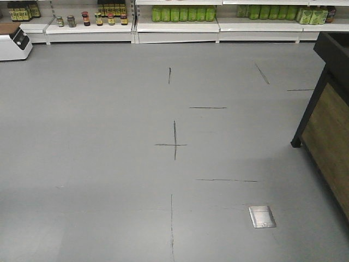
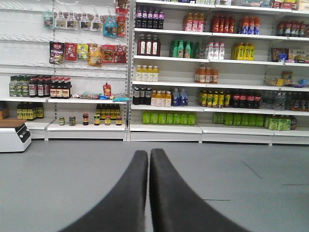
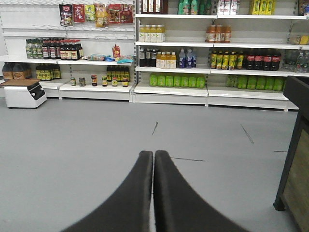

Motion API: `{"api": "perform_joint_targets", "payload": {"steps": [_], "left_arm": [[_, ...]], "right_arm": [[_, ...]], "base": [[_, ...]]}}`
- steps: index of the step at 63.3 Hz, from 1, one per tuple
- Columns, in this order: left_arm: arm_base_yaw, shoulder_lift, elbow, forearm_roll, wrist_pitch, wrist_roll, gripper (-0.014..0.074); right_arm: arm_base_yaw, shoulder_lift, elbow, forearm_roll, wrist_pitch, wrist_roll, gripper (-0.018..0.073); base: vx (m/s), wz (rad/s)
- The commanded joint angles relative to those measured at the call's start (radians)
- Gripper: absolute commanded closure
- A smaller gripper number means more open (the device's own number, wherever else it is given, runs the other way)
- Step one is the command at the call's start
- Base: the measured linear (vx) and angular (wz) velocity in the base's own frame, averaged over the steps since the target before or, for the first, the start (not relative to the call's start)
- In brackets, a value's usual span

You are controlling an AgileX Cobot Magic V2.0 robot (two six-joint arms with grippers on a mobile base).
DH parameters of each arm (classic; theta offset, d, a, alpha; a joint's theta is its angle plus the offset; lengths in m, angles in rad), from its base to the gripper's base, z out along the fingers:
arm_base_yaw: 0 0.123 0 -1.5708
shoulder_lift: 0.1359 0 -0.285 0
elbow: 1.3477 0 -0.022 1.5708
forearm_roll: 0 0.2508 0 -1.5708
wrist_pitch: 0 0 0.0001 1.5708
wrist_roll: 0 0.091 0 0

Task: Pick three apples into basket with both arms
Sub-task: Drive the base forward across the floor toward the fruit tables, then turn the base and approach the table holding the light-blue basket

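Apples, basket: not in any of the three views, so their position relative to either tool cannot be told.

Left tool (image 2: 148, 153): closed. The two black fingers lie pressed together along their inner edges and nothing is gripped. It points level across the floor (image 2: 72, 183) toward the shelves (image 2: 164, 126).

Right tool (image 3: 153, 154): closed in the same way, fingers touching from the tips down, nothing between them. It faces the same shelf wall from about the same distance.

Front view: grey floor with thin dark lines and one cross (image 1: 174, 144) near the middle. A small metal plate (image 1: 262, 216) is set in the floor at lower right.

Right edge: a black-framed table (image 1: 327, 120) with a wood side panel, one leg on the floor. Its top is out of view. The right wrist view shows the same table at its right edge, well apart from the right tool.

Far wall: the bottom shelf holds a row of green bottles (image 1: 183, 13) and, to the left, small jars (image 1: 71, 21). A white box (image 1: 13, 42) with a dark sloped face sits at far left beside the shelf base.
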Motion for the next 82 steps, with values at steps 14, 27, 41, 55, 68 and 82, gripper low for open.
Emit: {"api": "perform_joint_targets", "payload": {"steps": [14,27,41,55,68,82], "left_arm": [[0.003,-0.015,0.023,-0.010,-0.069,-0.009,0.0603],[0.003,-0.015,0.023,-0.010,-0.069,-0.009,0.0603],[0.003,-0.015,0.023,-0.010,-0.069,-0.009,0.0603],[0.003,-0.015,0.023,-0.010,-0.069,-0.009,0.0603],[0.003,-0.015,0.023,-0.010,-0.069,-0.009,0.0603],[0.003,-0.015,0.023,-0.010,-0.069,-0.009,0.0603]], "right_arm": [[-0.001,-0.011,0.013,-0.008,-0.077,-0.008,0.0568],[-0.001,-0.011,0.013,-0.008,-0.077,-0.008,0.0568],[-0.001,-0.011,0.013,-0.008,-0.077,-0.008,0.0568],[-0.001,-0.011,0.013,-0.008,-0.077,-0.008,0.0568],[-0.001,-0.011,0.013,-0.008,-0.077,-0.008,0.0568],[-0.001,-0.011,0.013,-0.008,-0.077,-0.008,0.0568]], "base": [[0.14,-0.05],[0.14,-0.10],[0.11,-0.18],[0.08,-0.28],[0.08,-0.35],[0.09,-0.43]]}}
